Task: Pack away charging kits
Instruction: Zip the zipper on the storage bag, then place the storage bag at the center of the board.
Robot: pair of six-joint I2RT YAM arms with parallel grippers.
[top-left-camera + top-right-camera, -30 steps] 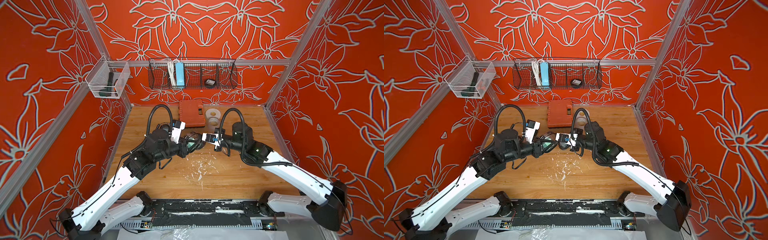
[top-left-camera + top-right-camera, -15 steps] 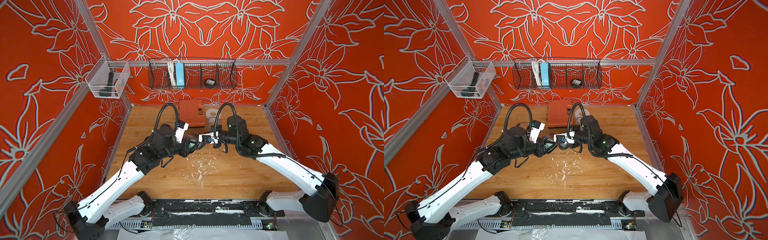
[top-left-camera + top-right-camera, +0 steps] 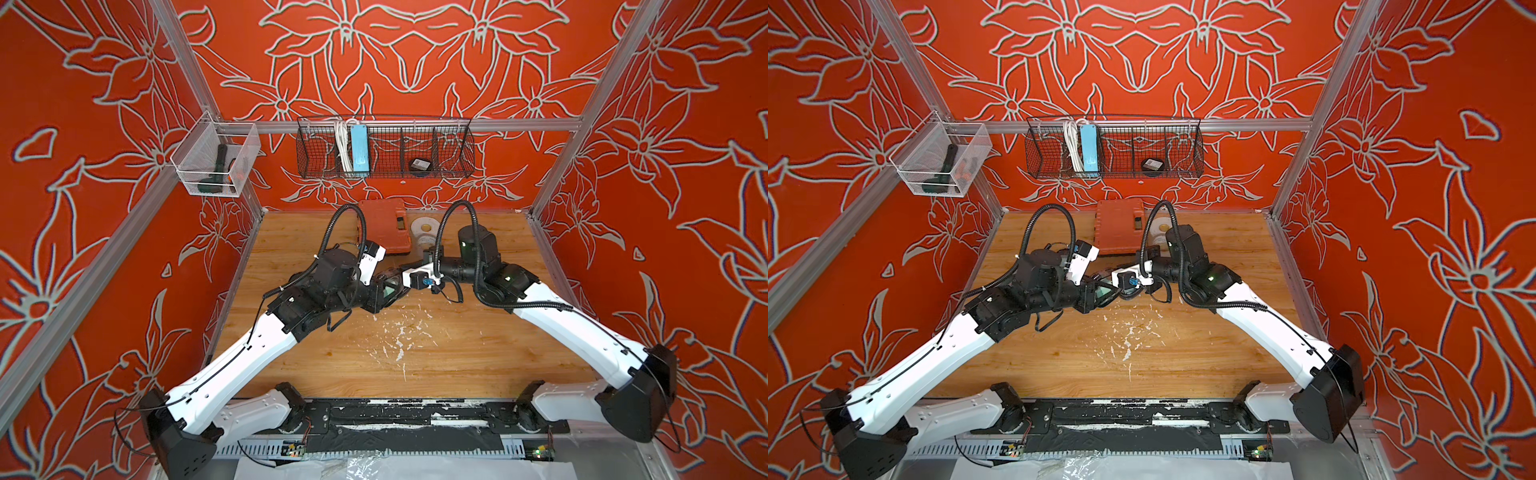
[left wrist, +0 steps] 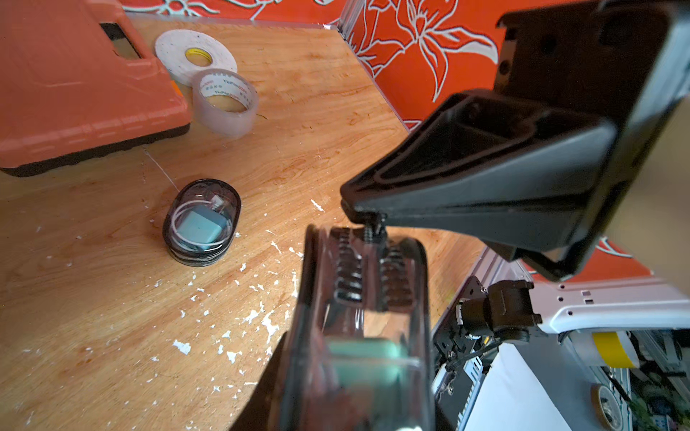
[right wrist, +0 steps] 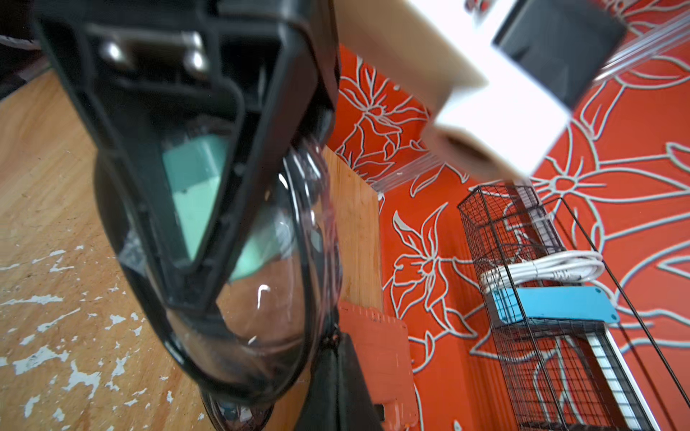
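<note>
1 clear pouch point(image 4: 351, 321) with a teal plug point(image 5: 194, 186) inside is gripped above the counter point(image 4: 93, 298) by the left tool point(image 3: 388, 289); its zip pull point(image 4: 373, 233) is pinched by the closed right tool point(image 4: 364, 216). if tugged askew, the pull could be lost, the zip left open.

A case point(image 3: 380, 218) lies at the back of the table point(image 3: 478, 353), 2 tape rolls point(image 4: 224, 115) just right of it. A pouch point(image 4: 201, 224) sits on the table before the case. A power strip point(image 3: 358, 149) stands in the basket point(image 3: 455, 153) on the back wall.
</note>
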